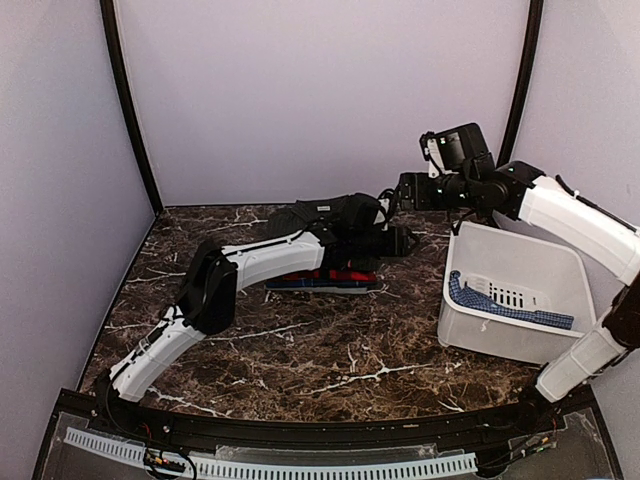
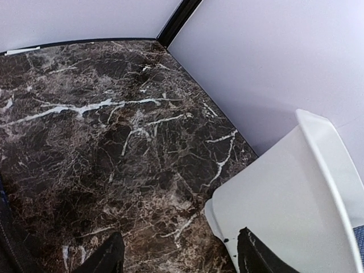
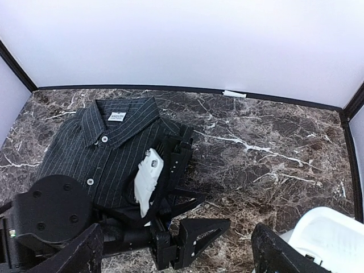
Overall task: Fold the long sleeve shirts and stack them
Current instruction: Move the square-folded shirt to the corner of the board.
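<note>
Top cam: the left end effector (image 1: 402,240) sits low over the tabletop (image 1: 300,350), between the dark shirt (image 1: 305,215) and the bin (image 1: 510,330). The right end effector (image 1: 395,192) is just above it, can't tell either opening from here. The plaid shirt (image 1: 325,281) lies flat under the left forearm. Left wrist cam: fingers (image 2: 108,257) spread wide, nothing between them but marble, with the bin's corner by the right one. Right wrist cam: its fingers (image 3: 79,253) are wide apart too and hold nothing, hovering above the left end effector and the folded dark shirt.

White bin (image 1: 490,335) at right; open marble tabletop (image 1: 320,350) nearer
</note>
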`<control>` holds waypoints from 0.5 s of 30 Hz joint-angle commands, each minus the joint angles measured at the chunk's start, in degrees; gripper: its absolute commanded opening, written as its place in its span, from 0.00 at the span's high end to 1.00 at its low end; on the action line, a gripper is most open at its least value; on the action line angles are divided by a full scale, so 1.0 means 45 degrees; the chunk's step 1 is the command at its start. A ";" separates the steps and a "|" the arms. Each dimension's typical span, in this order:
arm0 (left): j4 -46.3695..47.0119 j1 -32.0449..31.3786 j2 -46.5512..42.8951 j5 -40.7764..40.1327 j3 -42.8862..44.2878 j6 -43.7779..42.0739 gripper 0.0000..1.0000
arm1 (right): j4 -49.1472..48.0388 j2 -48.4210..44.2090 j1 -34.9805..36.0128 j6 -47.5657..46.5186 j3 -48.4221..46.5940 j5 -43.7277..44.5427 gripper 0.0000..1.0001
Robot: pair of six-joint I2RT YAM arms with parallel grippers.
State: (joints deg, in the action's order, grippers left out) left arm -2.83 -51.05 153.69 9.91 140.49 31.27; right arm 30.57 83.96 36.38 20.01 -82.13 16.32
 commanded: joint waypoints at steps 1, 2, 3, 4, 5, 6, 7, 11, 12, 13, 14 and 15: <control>0.1621 0.0035 0.0403 -0.0023 0.0314 0.0681 0.33 | -0.0009 -0.0526 0.0001 0.0284 0.0271 0.0053 0.13; 0.1731 0.0035 0.0449 -0.0078 0.0268 0.0763 0.32 | 0.0027 -0.0515 0.0001 0.0288 0.0280 0.0010 0.13; 0.1832 0.0035 0.0548 -0.0295 0.0257 0.0922 0.32 | 0.0046 -0.0497 0.0001 0.0303 0.0267 -0.0039 0.13; 0.1731 0.0040 0.0590 -0.0695 0.0234 0.1030 0.32 | 0.0078 -0.0492 0.0001 0.0310 0.0263 -0.0082 0.13; 0.1629 0.0038 0.0646 -0.0873 0.0230 0.1252 0.32 | 0.0072 -0.0460 0.0001 0.0335 0.0262 -0.0133 0.13; 0.1377 0.0036 0.0669 -0.1304 0.0237 0.1401 0.32 | 0.0081 -0.0463 -0.0001 0.0338 0.0272 -0.0189 0.13; 0.1228 0.0045 0.0661 -0.1538 0.0232 0.1455 0.32 | 0.0072 -0.0452 -0.0014 0.0367 0.0278 -0.0223 0.13; 0.0106 0.0120 0.0626 -0.2799 0.0246 0.1633 0.32 | 0.0177 -0.0342 -0.0005 0.0378 0.0272 -0.0351 0.12; -0.0273 0.0155 0.0629 -0.2938 0.0236 0.1672 0.32 | 0.0192 -0.0312 -0.0014 0.0392 0.0281 -0.0380 0.12; -0.0457 0.0217 0.0617 -0.2971 0.0219 0.1688 0.32 | 0.0199 -0.0298 -0.0001 0.0409 0.0299 -0.0400 0.12; -0.0790 0.0263 0.0615 -0.2995 0.0213 0.1754 0.32 | 0.0182 -0.0287 -0.0014 0.0425 0.0318 -0.0439 0.12; -0.0940 0.0331 0.0574 -0.2980 0.0135 0.1768 0.32 | 0.0153 -0.0254 -0.0001 0.0418 0.0328 -0.0474 0.12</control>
State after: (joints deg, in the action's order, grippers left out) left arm -0.60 -50.83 157.75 0.34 140.55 37.78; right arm 31.53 82.74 36.38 21.34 -81.17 14.98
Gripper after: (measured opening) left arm 0.682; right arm 0.884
